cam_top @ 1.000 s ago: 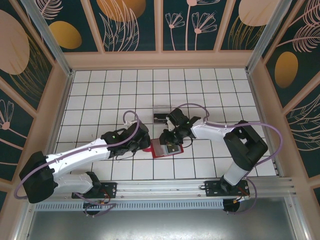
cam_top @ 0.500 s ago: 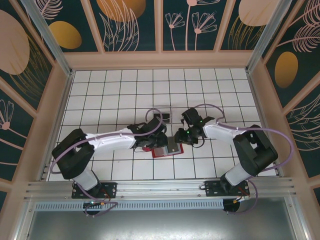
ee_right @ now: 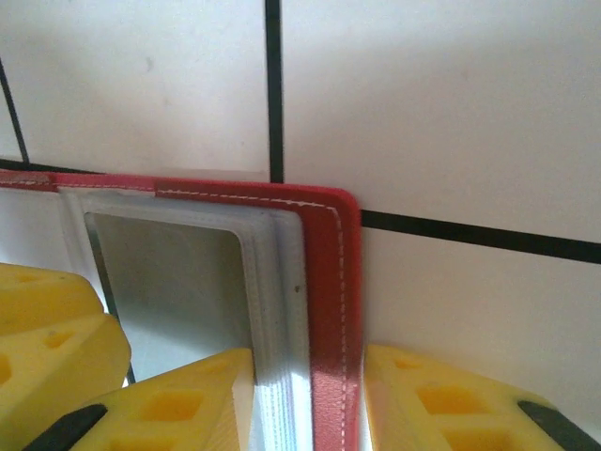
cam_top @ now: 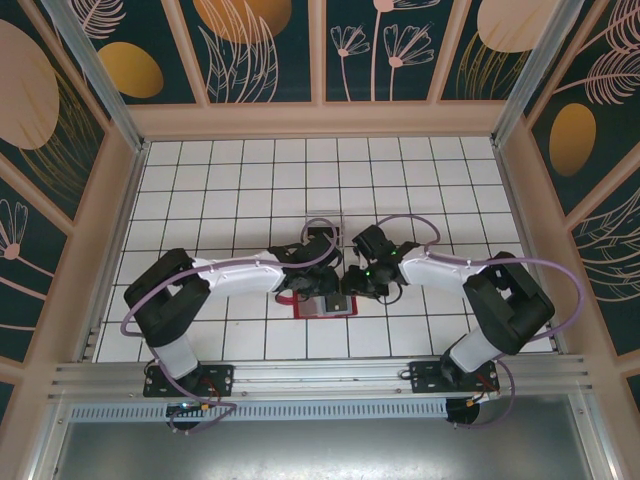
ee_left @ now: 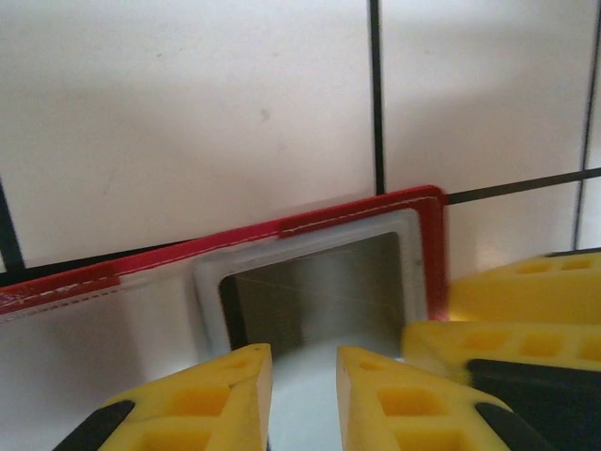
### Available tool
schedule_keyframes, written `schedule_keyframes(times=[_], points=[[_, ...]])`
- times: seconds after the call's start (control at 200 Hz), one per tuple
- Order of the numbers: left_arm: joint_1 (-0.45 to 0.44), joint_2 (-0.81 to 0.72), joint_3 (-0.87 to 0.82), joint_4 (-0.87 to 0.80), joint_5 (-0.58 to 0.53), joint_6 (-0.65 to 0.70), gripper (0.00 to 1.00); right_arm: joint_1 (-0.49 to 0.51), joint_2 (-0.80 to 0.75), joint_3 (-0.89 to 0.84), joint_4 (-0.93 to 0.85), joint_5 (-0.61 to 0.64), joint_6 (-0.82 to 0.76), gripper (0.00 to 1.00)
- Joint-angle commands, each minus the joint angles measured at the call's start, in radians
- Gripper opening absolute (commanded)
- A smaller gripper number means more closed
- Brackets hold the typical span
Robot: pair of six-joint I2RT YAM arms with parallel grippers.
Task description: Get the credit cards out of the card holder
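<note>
Over the card holder (cam_top: 318, 308) there is little room. The left tool (ee_left: 305, 362) hangs above its grey inner side with fingers a narrow gap apart, and the right tool (ee_right: 305, 376) straddles its right edge just beside. Both arms slant in from the card holder's left and right, barring those sides. On its near side the worktop (cam_top: 330, 340) lies bare to the rail. Beyond it, bare tiles run to the back wall, save perhaps a small clear box (cam_top: 338, 220), half hidden behind the wrists.

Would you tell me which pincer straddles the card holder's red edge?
The right pincer: it straddles the card holder's red edge; the left pincer is over the grey inside.
</note>
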Motion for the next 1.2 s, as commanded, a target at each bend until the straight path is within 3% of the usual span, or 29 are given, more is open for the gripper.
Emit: schedule_keyframes(times=[0.0,0.395,0.671,1.191], points=[[0.005,0.01,0.019,-0.061,-0.027,0.027,0.25,-0.006,-0.045,-0.028,-0.025,0.047,0.033,0.38],[0.005,-0.026,-0.004,-0.075,-0.048,0.01,0.23,-0.008,0.019,-0.03,0.011,0.006,0.007,0.42],[0.005,-0.027,-0.022,-0.075,-0.041,0.005,0.23,-0.01,0.035,-0.033,0.009,0.016,0.008,0.37],[0.006,-0.023,-0.031,-0.087,-0.048,0.003,0.15,-0.01,0.031,-0.029,0.0,0.016,0.009,0.36]])
